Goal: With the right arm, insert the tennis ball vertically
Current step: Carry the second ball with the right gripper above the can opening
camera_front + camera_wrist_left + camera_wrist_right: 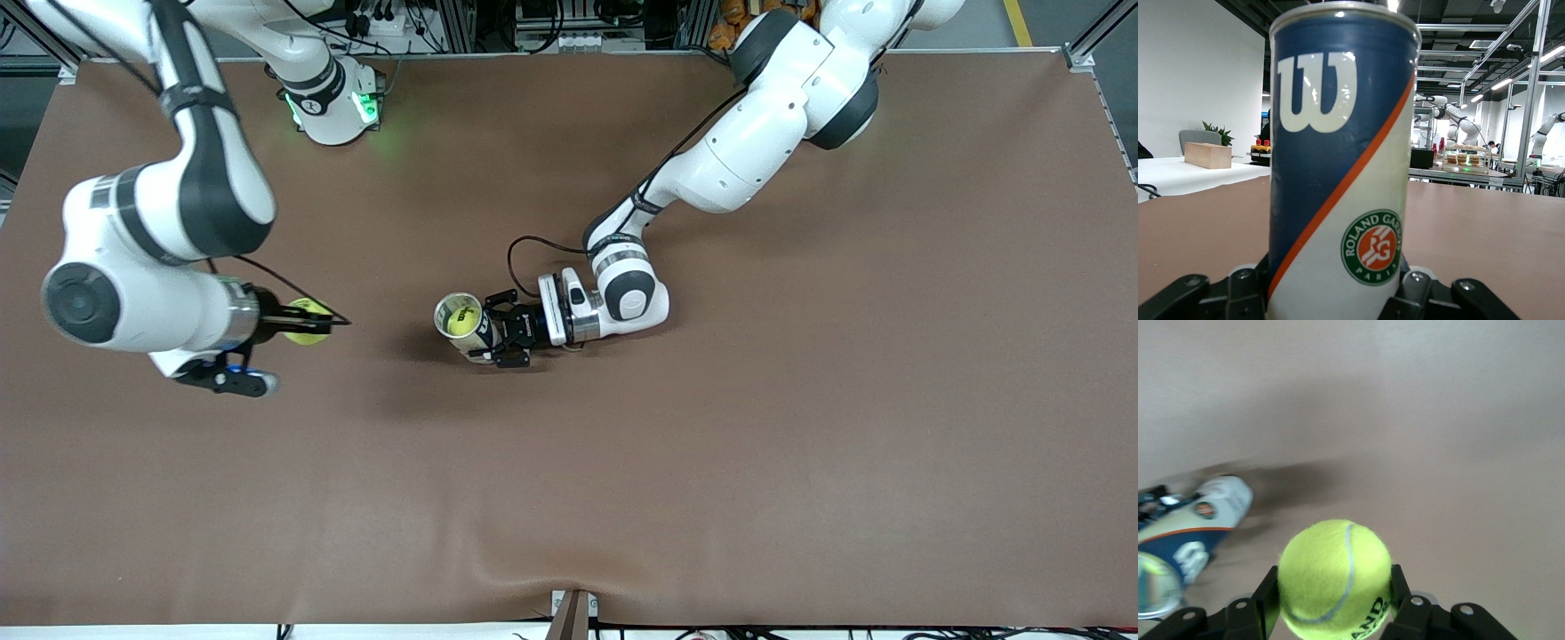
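A yellow-green tennis ball sits between the long black fingers of my right gripper, which is shut on it. It hangs over the table toward the right arm's end, apart from the can. A blue and white Wilson can stands upright near the table's middle with its mouth open upward. Another yellow ball lies inside it. My left gripper is shut on the can's lower body from the side.
The brown mat covers the whole table and has a raised wrinkle near the front edge. The right arm's base with a green light stands at the back. A black cable loops beside the left wrist.
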Robot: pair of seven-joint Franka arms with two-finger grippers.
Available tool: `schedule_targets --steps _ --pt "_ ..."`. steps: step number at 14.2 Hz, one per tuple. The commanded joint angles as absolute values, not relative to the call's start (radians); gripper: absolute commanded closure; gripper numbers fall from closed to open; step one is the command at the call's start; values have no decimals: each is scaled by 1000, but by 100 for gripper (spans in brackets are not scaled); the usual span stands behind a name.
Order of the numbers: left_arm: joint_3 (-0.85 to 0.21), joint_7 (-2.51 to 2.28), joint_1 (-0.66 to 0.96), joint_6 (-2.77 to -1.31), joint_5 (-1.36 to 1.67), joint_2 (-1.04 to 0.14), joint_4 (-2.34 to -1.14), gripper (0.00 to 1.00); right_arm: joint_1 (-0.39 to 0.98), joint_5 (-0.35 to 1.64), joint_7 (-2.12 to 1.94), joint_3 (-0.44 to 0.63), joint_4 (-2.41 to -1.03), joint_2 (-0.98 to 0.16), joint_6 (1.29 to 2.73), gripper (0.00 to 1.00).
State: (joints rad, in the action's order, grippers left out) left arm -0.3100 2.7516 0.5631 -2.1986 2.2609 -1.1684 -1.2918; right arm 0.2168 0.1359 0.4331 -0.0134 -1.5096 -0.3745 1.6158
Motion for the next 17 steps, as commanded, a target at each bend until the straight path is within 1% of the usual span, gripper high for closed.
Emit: schedule_targets --steps 1,3,5,11,13,14,15,16,17 --pt "-310 2893 574 -2189 2315 -1190 -1289 37 336 149 643 -5 -1468 -396 1626 52" --pt "-310 2893 572 -2189 2315 -1190 -1289 38 399 153 765 -5 -1468 -403 1676 52" --pt "-310 2893 574 -2189 2315 -1190 -1287 38 429 169 840 -5 -1468 -408 1736 52" --pt "-310 2895 574 -2189 2315 -1190 -1289 38 489 195 887 -3 -1471 -442 1810 52" --pt "-310 2895 574 -2189 2315 -1190 -1289 38 491 195 885 -3 -1471 -456 1810 52" --pt "-310 2893 574 -2189 2315 -1190 -1289 38 491 195 885 -3 -1471 -466 1810 47" --pt "-310 2893 574 -2189 2315 -1190 -1289 38 491 196 885 -5 -1471 -471 1812 26" --pt "-310 2893 574 -2189 2315 -1190 -1289 38 494 195 885 -3 -1471 -471 1813 0" --pt "-310 2893 572 -2189 2315 -1190 -1289 38 500 195 885 -5 -1471 -471 1813 0"
